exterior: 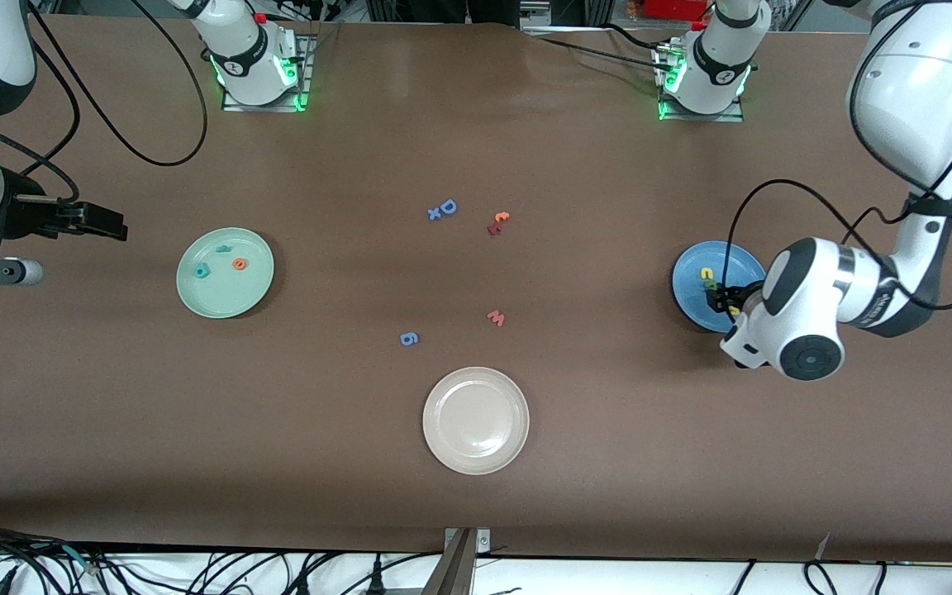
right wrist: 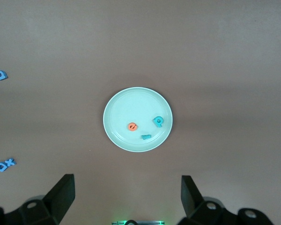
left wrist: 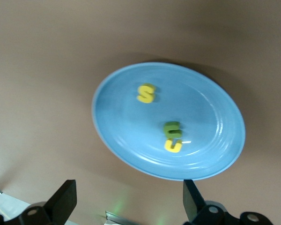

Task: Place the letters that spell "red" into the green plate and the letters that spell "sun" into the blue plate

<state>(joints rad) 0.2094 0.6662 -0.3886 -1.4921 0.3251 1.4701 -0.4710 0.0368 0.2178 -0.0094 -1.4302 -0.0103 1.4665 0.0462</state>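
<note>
Hovering over the blue plate, the left gripper has its jaws spread wide and empty; all three "sun" letters lie in the plate directly below them: yellow "s", dark green "n" and yellow "u", the last two touching. Nothing sits between the jaws, so the only move I judge left for this arm is straight up and away.

Right gripper hangs off the right arm's end of the worktop, jaws also wide and empty, waiting. Its camera looks at the green plate, which holds the orange "e", teal "d" and teal "r", each apart from the others.

Both words look placed. Blue "D", blue "g", red "w", the orange-and-red pair and the beige-white plate stay mid-worktop, untouched distractors.
</note>
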